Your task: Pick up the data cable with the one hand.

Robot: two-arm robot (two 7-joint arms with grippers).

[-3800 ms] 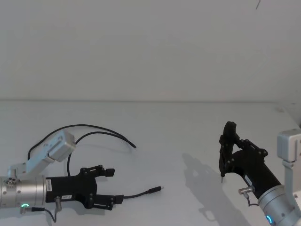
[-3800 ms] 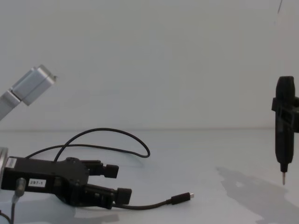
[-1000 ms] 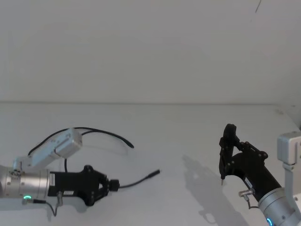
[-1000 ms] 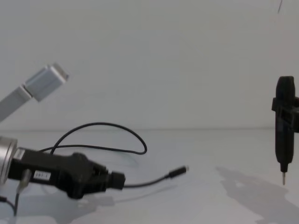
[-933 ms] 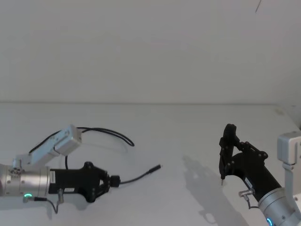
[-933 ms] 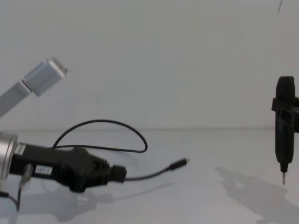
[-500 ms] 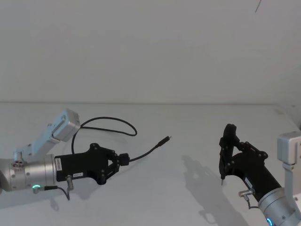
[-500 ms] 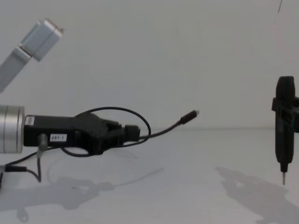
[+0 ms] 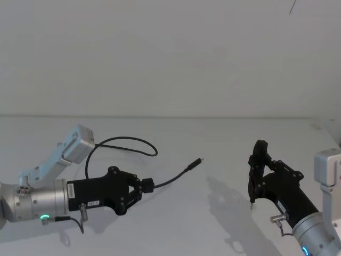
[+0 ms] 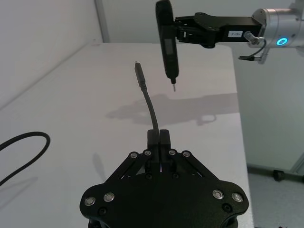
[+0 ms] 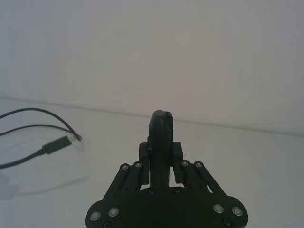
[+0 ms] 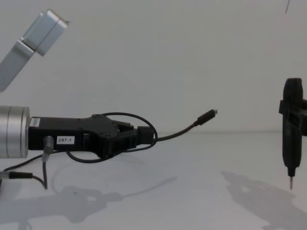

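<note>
The data cable (image 9: 170, 176) is a thin black cord lifted clear of the white table (image 9: 202, 144). My left gripper (image 9: 145, 185) is shut on it a short way behind the plug. The free end arcs up and forward to a small flat plug (image 12: 207, 115) with a silver tip, also seen in the left wrist view as the plug (image 10: 138, 71). Behind the gripper (image 12: 146, 135) the cord loops back in a curve (image 9: 128, 141). My right gripper (image 9: 259, 170) hovers at the right, shut on a slim black pen-shaped tool (image 12: 291, 139) with its metal tip pointing down.
The white table runs back to a plain white wall (image 9: 170, 58). The table's right edge (image 10: 240, 123) drops off beside the pen tool. Shadows of both arms lie on the surface between them.
My left gripper closed on the cable near its plug, then rose and moved forward and to the right, lifting the plug end off the table. The right arm has not moved.
</note>
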